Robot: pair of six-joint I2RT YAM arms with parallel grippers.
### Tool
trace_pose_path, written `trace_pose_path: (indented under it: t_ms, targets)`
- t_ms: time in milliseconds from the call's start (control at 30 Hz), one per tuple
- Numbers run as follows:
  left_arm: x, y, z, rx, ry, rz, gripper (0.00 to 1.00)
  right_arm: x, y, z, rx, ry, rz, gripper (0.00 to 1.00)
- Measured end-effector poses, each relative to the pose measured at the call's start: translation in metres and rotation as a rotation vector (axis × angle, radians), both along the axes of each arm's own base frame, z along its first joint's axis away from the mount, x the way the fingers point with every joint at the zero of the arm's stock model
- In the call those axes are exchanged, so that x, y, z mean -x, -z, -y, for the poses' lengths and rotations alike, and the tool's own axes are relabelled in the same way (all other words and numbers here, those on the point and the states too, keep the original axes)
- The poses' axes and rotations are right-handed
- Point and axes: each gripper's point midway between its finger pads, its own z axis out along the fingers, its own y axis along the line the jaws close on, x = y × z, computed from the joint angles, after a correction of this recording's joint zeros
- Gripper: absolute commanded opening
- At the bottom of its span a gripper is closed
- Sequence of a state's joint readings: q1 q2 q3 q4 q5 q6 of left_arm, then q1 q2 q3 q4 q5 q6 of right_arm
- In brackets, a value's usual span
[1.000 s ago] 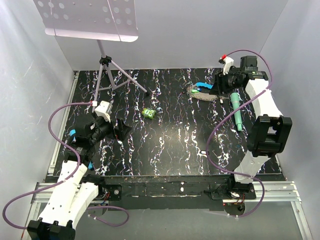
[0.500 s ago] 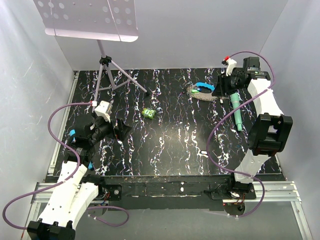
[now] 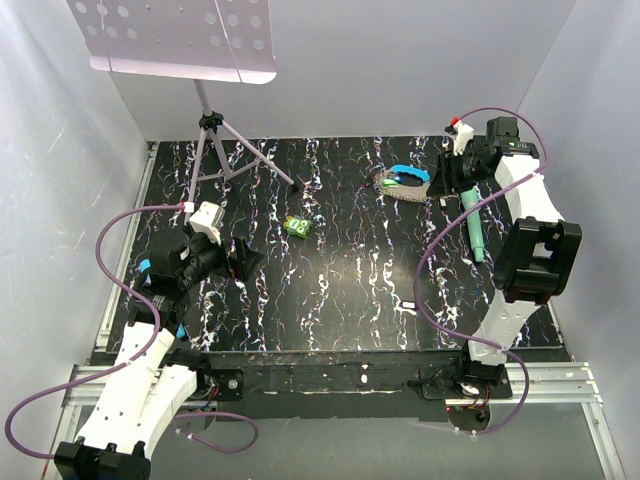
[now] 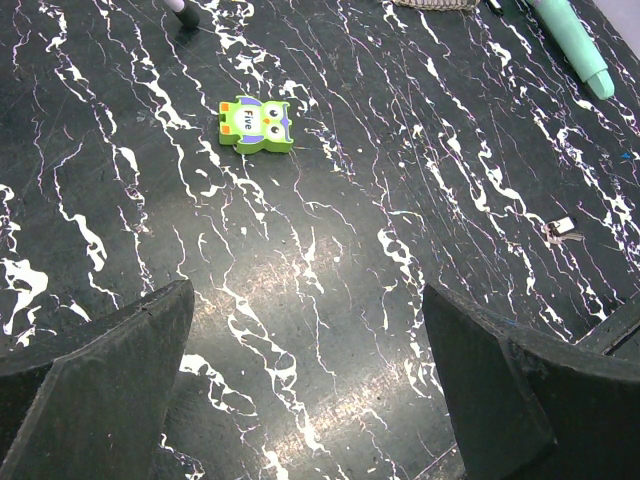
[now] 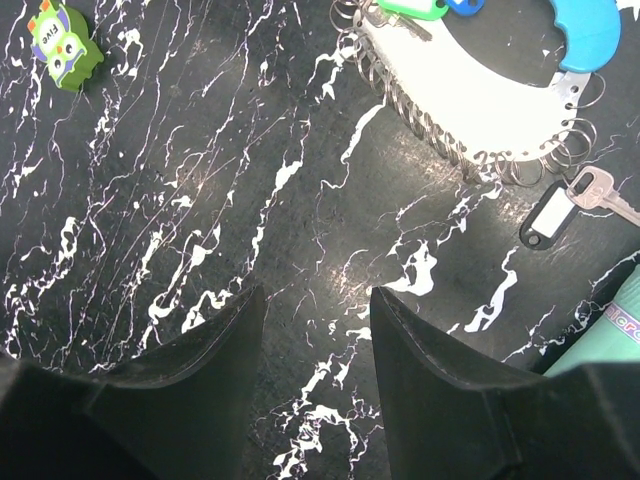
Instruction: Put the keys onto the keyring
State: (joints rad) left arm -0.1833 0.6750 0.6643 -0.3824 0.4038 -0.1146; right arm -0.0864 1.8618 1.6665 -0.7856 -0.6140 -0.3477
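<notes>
The keyring (image 5: 440, 130), a loop of grey metal links with a bright blue clip (image 5: 590, 30), lies at the back right (image 3: 402, 184). A green-headed key (image 5: 410, 8) and a blue-headed key (image 5: 466, 5) lie at its left end; whether they hang on it I cannot tell. A silver key with a white-labelled tag (image 5: 556, 212) lies loose beside the ring. Another small tagged key (image 4: 562, 228) lies alone at mid-right (image 3: 408, 305). My right gripper (image 5: 313, 300) is open and empty, just right of the ring (image 3: 447, 180). My left gripper (image 4: 307, 300) is open and empty, well above the table at the left (image 3: 243, 260).
A bright green owl figure (image 3: 296, 227) sits mid-table, also in the left wrist view (image 4: 257, 124). A teal marker (image 3: 474, 228) lies by the right arm. A tripod stand (image 3: 218, 140) with a perforated plate stands at the back left. Grey walls enclose the table.
My right gripper has drawn back to the right, away from the keyring. The left arm and the objects have not moved.
</notes>
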Motion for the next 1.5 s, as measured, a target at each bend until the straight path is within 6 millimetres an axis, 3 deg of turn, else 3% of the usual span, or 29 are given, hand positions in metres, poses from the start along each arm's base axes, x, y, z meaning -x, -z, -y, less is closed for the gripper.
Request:
trace_pose_path:
  t_ms: [533, 1000, 1500]
  targets:
    - [0.000, 0.000, 0.000, -0.002, 0.001, 0.001, 0.98, -0.002, 0.021, 0.008, 0.037, -0.013, -0.053, 0.54]
    - [0.000, 0.001, 0.000, -0.003, 0.001, 0.000, 0.98, -0.006, 0.017, 0.010, 0.048, -0.015, -0.056, 0.54]
    - [0.000, 0.001, 0.000, -0.003, 0.002, -0.001, 0.98, -0.029, 0.034, 0.017, 0.081, -0.016, -0.079, 0.54]
